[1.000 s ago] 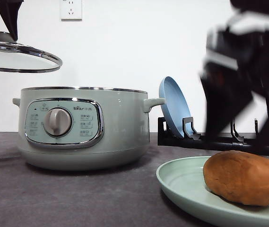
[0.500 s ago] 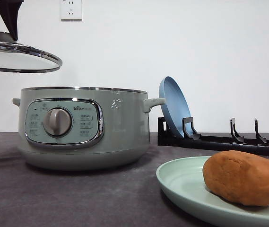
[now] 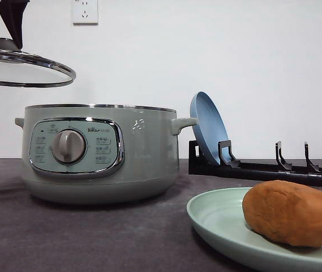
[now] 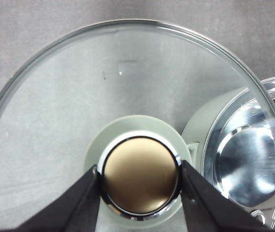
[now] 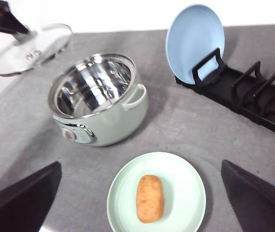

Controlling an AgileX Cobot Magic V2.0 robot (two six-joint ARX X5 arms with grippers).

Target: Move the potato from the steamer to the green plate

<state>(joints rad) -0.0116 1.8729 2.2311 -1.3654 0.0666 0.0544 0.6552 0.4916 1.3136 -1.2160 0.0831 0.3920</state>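
Left tool [image 4: 139,176] clamps the lid [image 4: 127,96] knob; right tool [image 5: 139,203] gapes wide — potato [image 5: 150,198] on green plate [image 5: 185,193] directly below.

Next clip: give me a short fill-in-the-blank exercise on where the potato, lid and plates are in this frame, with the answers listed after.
1. The potato lies on the ____ plate.
2. The left gripper is shut on the knob of the glass ____, held up off the steamer.
3. The blue plate stands on edge in the black ____.
4. Inside, the steamer's shiny metal bowl is ____.

Answers: green; lid; rack; empty
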